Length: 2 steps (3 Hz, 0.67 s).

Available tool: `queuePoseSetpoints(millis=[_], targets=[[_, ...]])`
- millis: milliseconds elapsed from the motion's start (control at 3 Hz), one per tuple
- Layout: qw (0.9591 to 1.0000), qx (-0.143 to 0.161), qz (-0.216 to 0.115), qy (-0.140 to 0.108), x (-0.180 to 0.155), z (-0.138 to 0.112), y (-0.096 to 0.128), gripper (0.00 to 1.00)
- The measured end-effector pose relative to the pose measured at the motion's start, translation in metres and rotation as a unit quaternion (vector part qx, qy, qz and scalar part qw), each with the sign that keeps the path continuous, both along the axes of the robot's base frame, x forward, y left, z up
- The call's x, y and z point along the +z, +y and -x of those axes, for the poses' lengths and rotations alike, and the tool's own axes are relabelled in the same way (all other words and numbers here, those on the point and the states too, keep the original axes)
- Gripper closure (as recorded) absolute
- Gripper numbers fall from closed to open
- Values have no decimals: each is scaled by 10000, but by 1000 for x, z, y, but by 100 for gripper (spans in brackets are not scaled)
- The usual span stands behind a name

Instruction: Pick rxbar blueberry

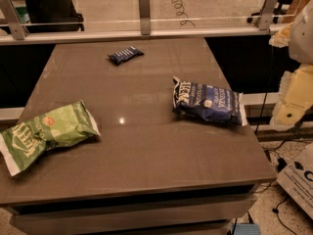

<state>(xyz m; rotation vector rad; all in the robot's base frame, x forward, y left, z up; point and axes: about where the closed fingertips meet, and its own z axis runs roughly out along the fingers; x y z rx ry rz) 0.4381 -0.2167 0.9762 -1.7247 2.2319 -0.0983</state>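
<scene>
At the far end of the table [146, 151] lies the small rxbar blueberry [125, 55], well apart from the green chip bag [46, 133] and the dark blue chip bag [208, 102] (2 big puffy ones). The right gripper is in view, and it is open.

A: Off-task stuff we see: green chip bag [46, 133] at the table's [146, 151] front-left edge, dark blue chip bag [208, 102] toward the right side. Well apart.
B: We also get a glass barrier [98, 6] behind the table, printed box [299, 180] on the floor right.
</scene>
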Motion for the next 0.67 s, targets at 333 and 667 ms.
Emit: queuePoseSetpoints(millis=[333, 667], targets=[[10000, 0, 4, -19, 1, 0, 0, 0], [9994, 169, -118, -281, 0, -32, 2, 0]])
